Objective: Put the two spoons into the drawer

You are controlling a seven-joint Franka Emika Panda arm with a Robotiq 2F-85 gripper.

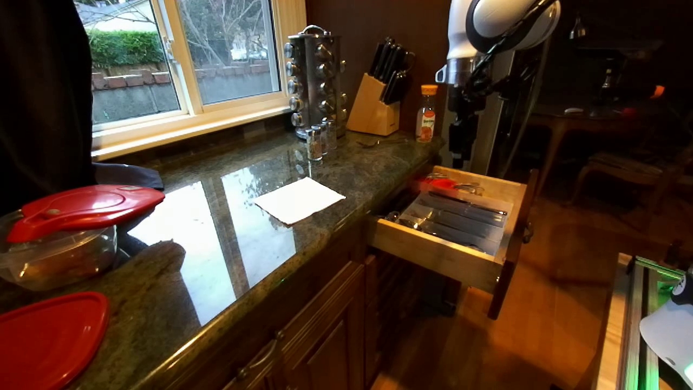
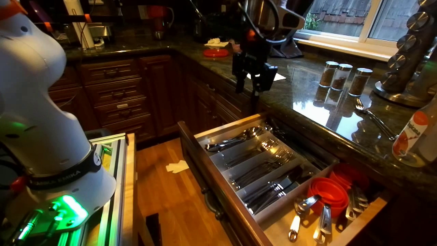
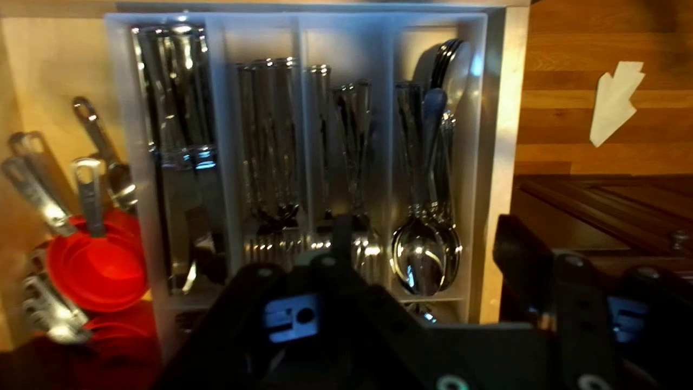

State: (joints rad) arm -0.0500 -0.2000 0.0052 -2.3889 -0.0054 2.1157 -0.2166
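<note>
1. Wide shallow drawer [image 2: 215,179], pale wood sides, dark brown front, pulled out; shiny steel spoons [image 3: 420,257] lie in its rightmost compartment (wrist view). Task's two: can't tell which.
2. Risk: lowering here might knock black two-finger gripper [image 3: 425,230] on drawer's side wall; fingers look splayed too wide.
3. Gripper hangs above, pointing down, holding nothing.

Parted black fingers [image 2: 269,78] hang higher than the open drawer [image 2: 208,167], whose tray [image 2: 273,210] holds spoons [image 2: 253,132]; a fork [image 2: 375,118] lies on the counter [image 2: 297,82] near three glass jars [image 2: 341,77]
</note>
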